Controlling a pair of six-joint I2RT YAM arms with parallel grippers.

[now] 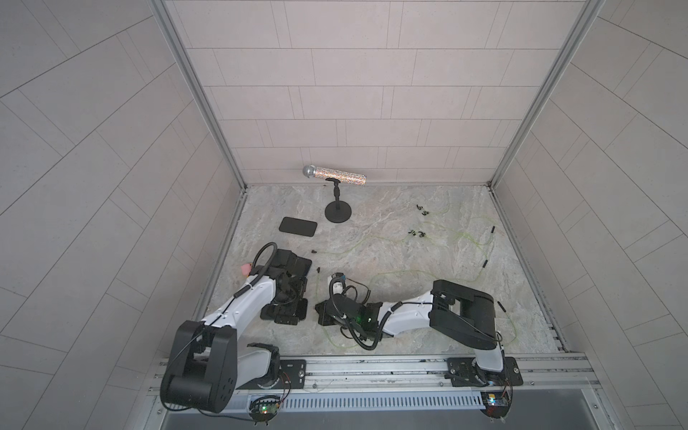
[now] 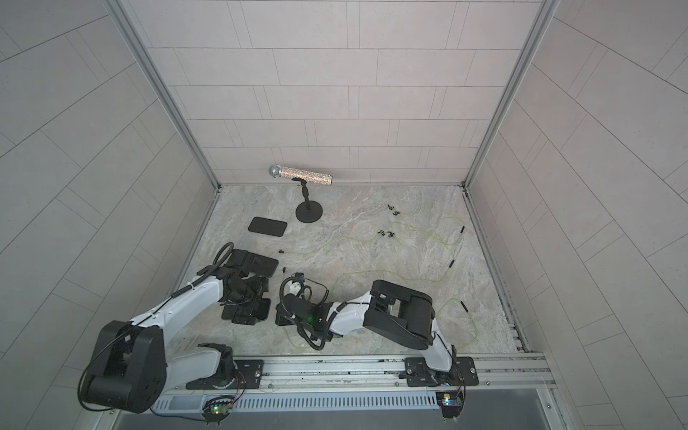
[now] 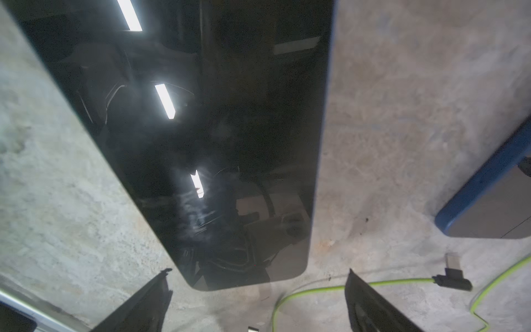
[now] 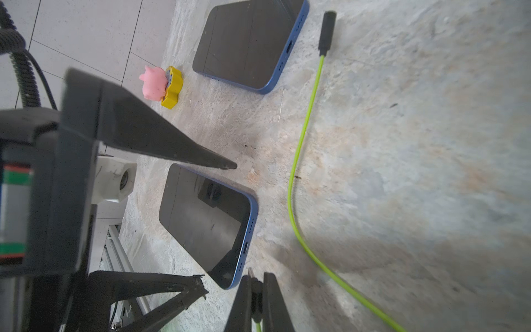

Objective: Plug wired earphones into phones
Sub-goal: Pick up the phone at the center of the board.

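You are looking down on a marbled bench (image 1: 391,208), with the robot at 6 o'clock. Three black phones line the 9 o'clock side. The far phone (image 1: 298,226) lies at about 10 o'clock. The middle phone (image 4: 247,43) and the near phone (image 4: 207,221) lie toward 8 o'clock, both partly under the left arm in both top views.

The left claw (image 3: 258,273) is released. Its two fingers stand either side of the near phone's short end and grip nothing.

The right claw (image 4: 257,277), near 7 o'clock, is clenched on a small black plug (image 4: 255,289). The plug's metal tip sits just beside that same short end, close to the port; you cannot tell whether it touches. A yellow-green cable trails from the plug.

Another plug (image 4: 327,31) lies loose beside the middle phone. More wired earphones (image 1: 421,234) sprawl from 1 to 4 o'clock. A glittery microphone (image 1: 346,175) on a stand sits at 12 o'clock. A pink pig toy (image 4: 155,83) sits at the 9 o'clock edge.
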